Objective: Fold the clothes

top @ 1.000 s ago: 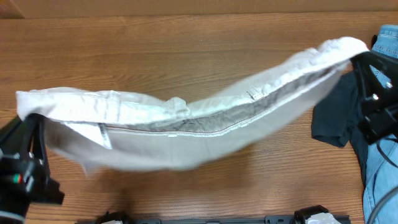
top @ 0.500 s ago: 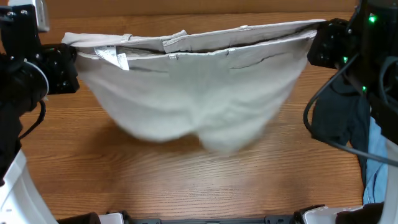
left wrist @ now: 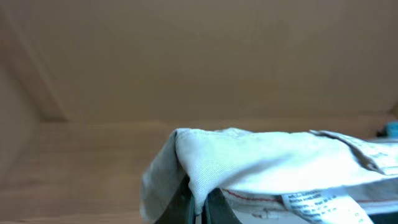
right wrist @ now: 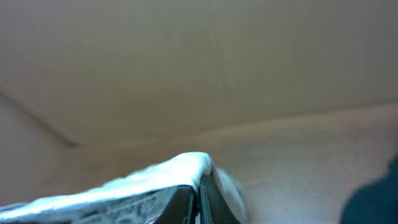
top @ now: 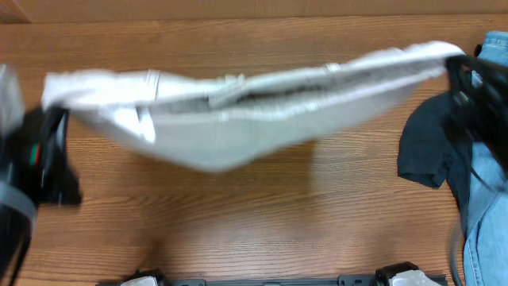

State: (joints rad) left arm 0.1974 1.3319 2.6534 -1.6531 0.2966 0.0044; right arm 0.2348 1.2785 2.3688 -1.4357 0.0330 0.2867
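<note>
Two grips on shorts, left claw, right claw; waistband seemingly slacker now.

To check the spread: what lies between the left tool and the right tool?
The beige shorts span it, one waistband end pinched by the left tool, one by the right tool; the overhead view shows this.

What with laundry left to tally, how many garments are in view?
3: the beige shorts held stretched across the middle, a dark navy garment at the right, and blue denim jeans along the right edge. Others may lie beyond the frame.
</note>
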